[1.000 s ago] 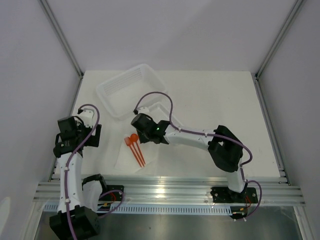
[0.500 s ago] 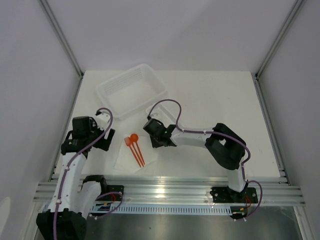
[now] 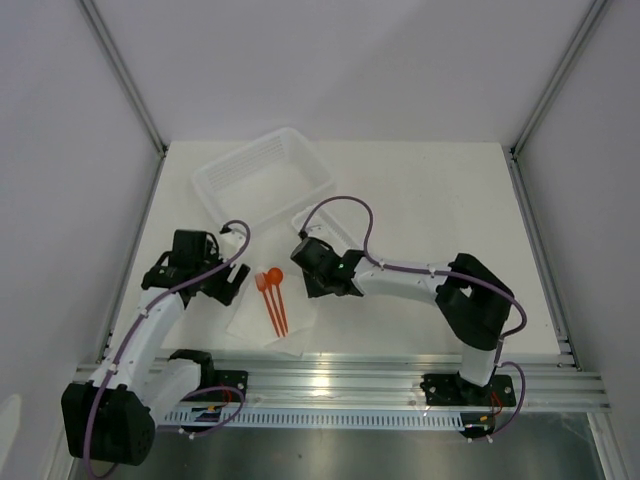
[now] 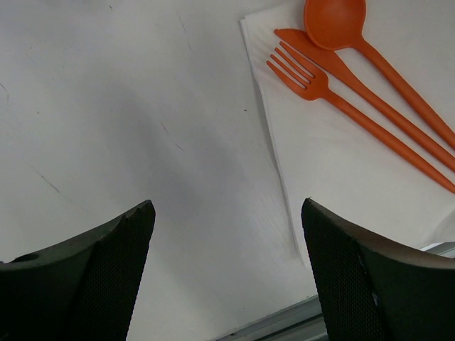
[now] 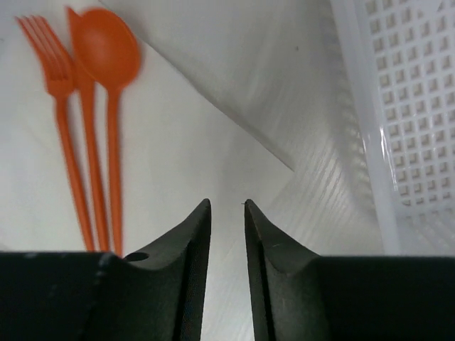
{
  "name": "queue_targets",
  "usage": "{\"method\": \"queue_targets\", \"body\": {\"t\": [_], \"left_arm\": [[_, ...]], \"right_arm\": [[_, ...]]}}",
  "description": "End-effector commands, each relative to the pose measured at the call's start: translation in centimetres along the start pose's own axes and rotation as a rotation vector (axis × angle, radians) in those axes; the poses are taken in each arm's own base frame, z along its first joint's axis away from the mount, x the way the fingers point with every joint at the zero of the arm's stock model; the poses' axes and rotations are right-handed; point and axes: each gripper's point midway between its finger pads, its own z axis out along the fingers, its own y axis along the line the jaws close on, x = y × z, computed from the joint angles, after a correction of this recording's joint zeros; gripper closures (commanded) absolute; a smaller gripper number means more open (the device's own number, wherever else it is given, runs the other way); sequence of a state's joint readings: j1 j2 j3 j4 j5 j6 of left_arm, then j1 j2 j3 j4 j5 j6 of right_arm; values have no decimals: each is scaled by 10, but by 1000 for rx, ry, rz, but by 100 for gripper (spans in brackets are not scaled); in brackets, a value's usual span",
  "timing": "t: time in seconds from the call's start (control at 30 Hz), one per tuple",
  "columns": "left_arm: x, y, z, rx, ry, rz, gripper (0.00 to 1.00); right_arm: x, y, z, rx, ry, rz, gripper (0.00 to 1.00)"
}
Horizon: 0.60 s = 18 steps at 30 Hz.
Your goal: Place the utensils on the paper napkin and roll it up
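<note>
The paper napkin (image 3: 262,320) lies flat near the table's front edge. On it lie the orange utensils (image 3: 272,298), side by side: a fork (image 4: 313,77), a knife (image 4: 355,82) and a spoon (image 4: 334,21). My left gripper (image 3: 234,284) is open wide and empty, low over bare table just left of the napkin's left edge (image 4: 281,185). My right gripper (image 3: 304,272) hovers over the napkin's right part (image 5: 178,163), right of the utensils (image 5: 89,106). Its jaws stand a narrow gap apart with nothing between them.
A large translucent white basket (image 3: 262,180) stands at the back left. A small white tray (image 3: 328,222) sits just behind the right gripper and fills the right of the right wrist view (image 5: 416,106). The metal rail (image 3: 340,380) runs along the front edge.
My left arm has swung right and forward to the napkin's left edge. My right gripper has shifted right and nearer, off the utensils toward the napkin's right side.
</note>
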State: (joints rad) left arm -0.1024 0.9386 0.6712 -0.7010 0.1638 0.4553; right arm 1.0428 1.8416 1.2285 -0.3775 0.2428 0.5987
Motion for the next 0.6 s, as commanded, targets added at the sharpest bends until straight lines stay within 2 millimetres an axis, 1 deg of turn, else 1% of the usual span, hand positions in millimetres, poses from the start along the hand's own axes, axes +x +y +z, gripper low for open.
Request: {"method": "queue_targets", "body": {"t": [0.0,0.07,0.1,0.13,0.17,0.2,0.23,0.27,0.3,0.33,0.37,0.4,0.5,0.57], "left_arm": [[-11,-2,2,12,-50,16,13],[-11,-2,0,1,-61,19,13],[-11,-2,0,-1,-65,23,13],[-8,-3,1,1,-63,28,13],[-8,-3,0,-3,-73,35,12],[-10,-2,0,-10,-83,40,12],[-5,-3,2,-11,-74,40,12],[-5,-2,3,-12,-72,41,12],[-7,-1,2,-15,-75,42,12],[-4,-1,4,-20,-65,39,12],[-3,0,5,-24,-61,38,12],[-3,1,6,-28,-59,37,12],[-2,2,7,-35,-54,28,13],[0,2,7,-34,-49,25,12]], "right_arm": [[-49,19,-53,-59,-133,-27,71],[-35,26,-64,-92,-124,-38,71],[-18,26,-69,-128,-97,-38,72],[-6,26,-71,-146,-78,-34,75],[11,31,-73,-174,-50,-36,83],[20,36,-76,-207,-39,0,87],[47,29,-70,-204,22,0,90],[62,33,-70,-216,47,-2,97],[69,38,-69,-237,51,5,99],[85,37,-66,-240,86,18,100],[91,40,-65,-251,97,20,100],[97,49,-66,-282,99,16,100],[109,52,-63,-267,111,9,100],[118,51,-57,-245,131,13,100]]}}
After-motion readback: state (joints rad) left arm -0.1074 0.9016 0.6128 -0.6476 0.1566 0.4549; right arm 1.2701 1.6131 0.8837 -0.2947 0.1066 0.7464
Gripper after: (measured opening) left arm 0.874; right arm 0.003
